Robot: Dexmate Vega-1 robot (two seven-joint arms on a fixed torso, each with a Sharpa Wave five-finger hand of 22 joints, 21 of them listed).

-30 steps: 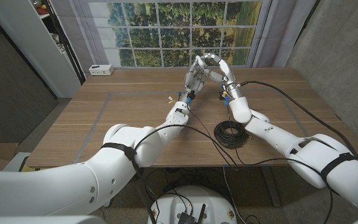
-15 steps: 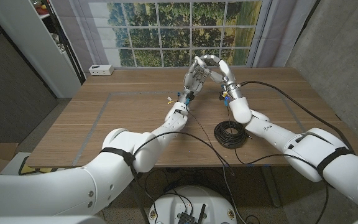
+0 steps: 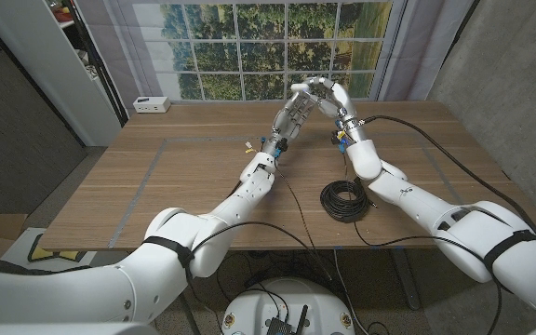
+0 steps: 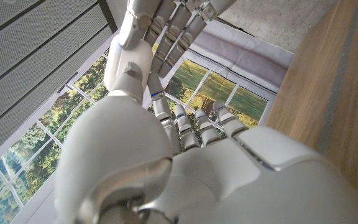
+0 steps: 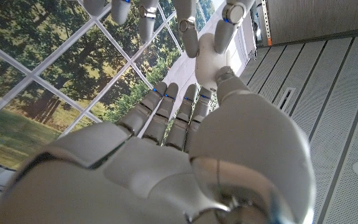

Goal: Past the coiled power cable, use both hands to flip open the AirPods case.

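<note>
Both hands meet raised above the far middle of the wooden bench [image 3: 138, 177], beyond the coiled black power cable [image 3: 344, 199] that lies on the wood near the front edge beside the right forearm. The left hand [image 3: 290, 114] reaches up from the left, its fingers [image 4: 194, 127] stretched toward the other hand. The right hand [image 3: 329, 97] comes in from the right, its fingers [image 5: 166, 121] extended toward the left hand's. A small white rounded thing, most likely the AirPods case [image 5: 209, 59], sits between the two sets of fingertips, up off the bench; the right wrist view shows it at the thumb tip with the left hand's fingers coming down on it. Both hands seem to pinch it, though whether its lid is up cannot be told. A white box [image 3: 151, 104] rests at the bench's far left corner, in front of the window picture [image 3: 268, 46].
</note>
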